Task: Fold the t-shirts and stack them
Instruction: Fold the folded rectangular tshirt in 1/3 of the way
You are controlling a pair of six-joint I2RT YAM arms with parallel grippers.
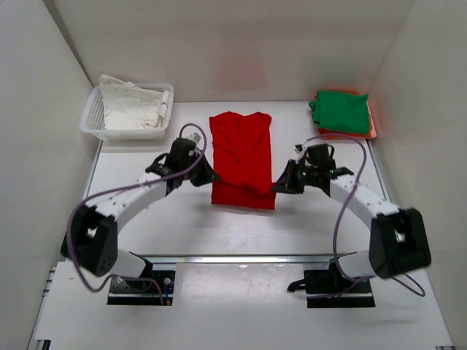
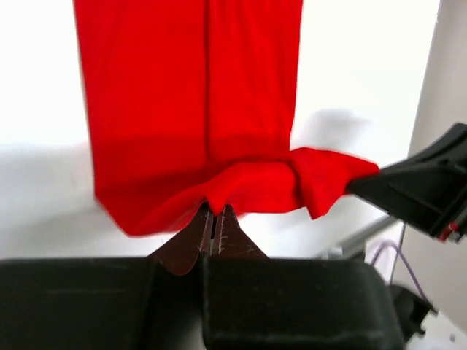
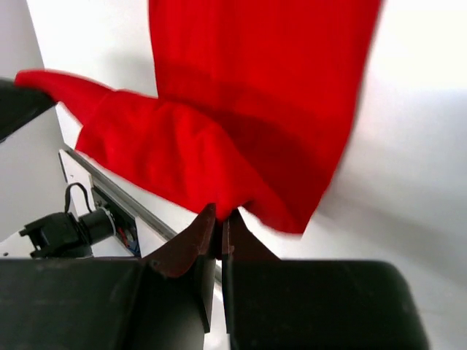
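A bright red t-shirt (image 1: 241, 157) lies lengthwise on the table centre, sides folded in, collar at the far end. My left gripper (image 1: 211, 177) is shut on its near left hem corner and my right gripper (image 1: 276, 185) is shut on its near right hem corner; the hem is lifted and bunched between them. The pinch shows in the left wrist view (image 2: 215, 210) and the right wrist view (image 3: 221, 216). A folded green t-shirt (image 1: 340, 111) lies on an orange one (image 1: 373, 125) at the far right corner.
A white mesh basket (image 1: 93, 117) holding white cloth (image 1: 131, 106) stands at the far left. White walls enclose the table on three sides. A metal rail (image 1: 241, 258) runs along the near edge in front of the arm bases.
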